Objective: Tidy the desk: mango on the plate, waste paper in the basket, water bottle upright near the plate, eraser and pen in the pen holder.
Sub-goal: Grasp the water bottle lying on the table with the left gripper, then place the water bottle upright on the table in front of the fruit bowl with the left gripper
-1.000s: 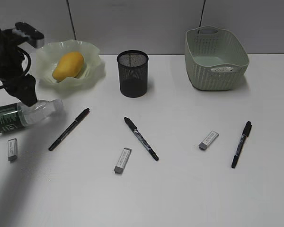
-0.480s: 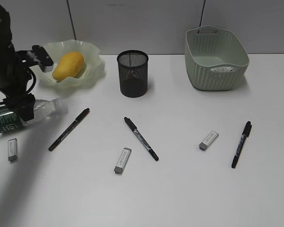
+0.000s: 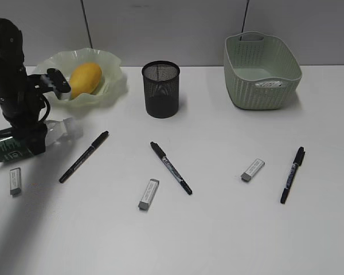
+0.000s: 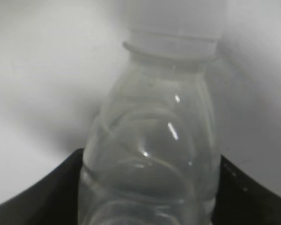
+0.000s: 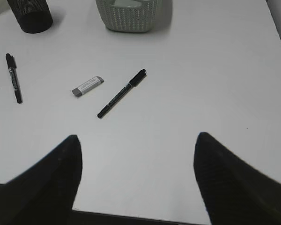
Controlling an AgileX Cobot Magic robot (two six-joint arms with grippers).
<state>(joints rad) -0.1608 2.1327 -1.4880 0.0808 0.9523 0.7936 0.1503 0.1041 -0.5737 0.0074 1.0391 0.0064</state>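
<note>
The water bottle (image 3: 60, 130) lies on its side at the desk's left edge, cap toward the plate (image 3: 112, 63). My left gripper (image 3: 31, 137) has come down over it, and in the left wrist view both black fingers press against the clear bottle (image 4: 152, 117). The mango (image 3: 85, 78) rests on the plate. The waste paper (image 3: 269, 84) lies inside the basket (image 3: 262, 51). Three pens (image 3: 84, 156) (image 3: 171, 167) (image 3: 292, 174) and three erasers (image 3: 15, 180) (image 3: 148, 194) (image 3: 252, 169) lie loose on the desk. The pen holder (image 3: 160, 90) stands upright. My right gripper (image 5: 138, 150) hangs open above bare desk.
The right wrist view shows a pen (image 5: 122, 93) and an eraser (image 5: 87, 86) ahead of the open fingers, with the basket (image 5: 127, 14) and the pen holder (image 5: 32, 14) beyond. A grey wall closes off the back of the desk.
The left arm has come down and swung over the bottle, and its fingers have closed in on the bottle's sides. The bottle still lies where it was. Nothing else moved.
</note>
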